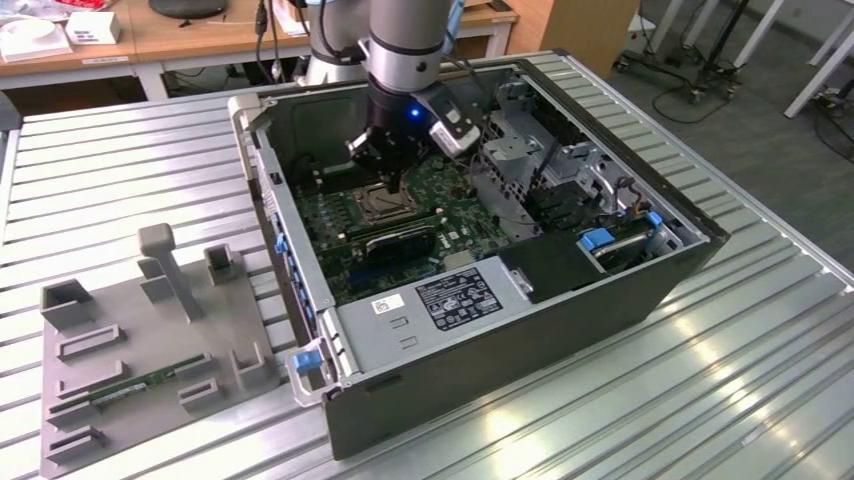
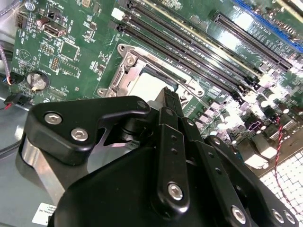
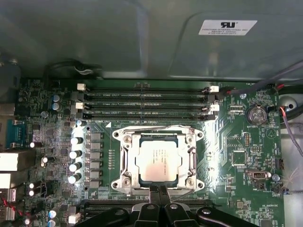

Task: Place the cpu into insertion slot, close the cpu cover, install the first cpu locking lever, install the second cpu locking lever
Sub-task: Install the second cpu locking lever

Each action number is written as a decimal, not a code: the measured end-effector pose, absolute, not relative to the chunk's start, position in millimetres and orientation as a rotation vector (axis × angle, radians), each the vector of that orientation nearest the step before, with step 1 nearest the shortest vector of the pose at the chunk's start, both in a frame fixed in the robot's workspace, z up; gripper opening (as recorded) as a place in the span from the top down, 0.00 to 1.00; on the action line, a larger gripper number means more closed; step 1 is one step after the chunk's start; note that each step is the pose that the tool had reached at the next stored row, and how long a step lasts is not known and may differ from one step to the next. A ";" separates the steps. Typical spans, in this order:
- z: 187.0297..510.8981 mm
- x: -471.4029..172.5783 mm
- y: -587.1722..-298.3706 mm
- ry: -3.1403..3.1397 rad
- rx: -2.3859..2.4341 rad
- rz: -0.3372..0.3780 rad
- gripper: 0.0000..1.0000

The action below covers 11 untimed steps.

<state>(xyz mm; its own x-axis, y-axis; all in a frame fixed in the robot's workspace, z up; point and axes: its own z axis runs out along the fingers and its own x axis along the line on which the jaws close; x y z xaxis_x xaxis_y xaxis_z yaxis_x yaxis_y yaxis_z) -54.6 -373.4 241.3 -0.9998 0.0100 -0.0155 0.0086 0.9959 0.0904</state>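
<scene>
The cpu (image 3: 158, 161) lies flat in the insertion slot (image 3: 124, 163) on the green motherboard, its silvery top facing up. The cpu cover (image 3: 191, 156) lies down around it, and the chip shows through the cover's square cut-out. A thin metal lever rod (image 3: 156, 128) runs along the socket's edge on the side of the memory slots. My gripper (image 3: 159, 188) is shut, its two black fingertips pressed together right at the socket's opposite edge with nothing seen between them. In the second wrist view the gripper (image 2: 168, 97) stands just beside the cpu (image 2: 144, 85). From outside, the gripper (image 1: 396, 185) hangs over the socket (image 1: 378, 206).
The open computer case (image 1: 534, 330) lies on a ribbed metal table. Long black memory slots (image 3: 142, 101) run beside the socket, with capacitors (image 3: 75, 153) on another side. A drive cage (image 1: 527, 150) and case walls close in around the board. A grey fixture tray (image 1: 147, 340) sits at the exterior view's left.
</scene>
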 end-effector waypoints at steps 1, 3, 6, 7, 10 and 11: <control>241.4 -54.6 -373.9 3.123 0.015 0.141 0.89; 241.4 -54.6 -375.2 3.123 0.015 0.141 0.89; 241.4 -54.6 -377.5 3.123 0.015 0.141 0.89; 241.4 -54.6 -378.5 3.123 0.015 0.141 0.89; 241.4 -54.6 -381.2 3.123 0.015 0.141 0.89; 241.4 -54.6 -382.1 3.123 0.015 0.141 0.89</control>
<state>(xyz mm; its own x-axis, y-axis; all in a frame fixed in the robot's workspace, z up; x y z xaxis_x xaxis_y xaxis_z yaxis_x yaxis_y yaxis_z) -54.6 -382.1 241.4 -0.9998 0.0101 -0.0154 0.0086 0.9959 0.0903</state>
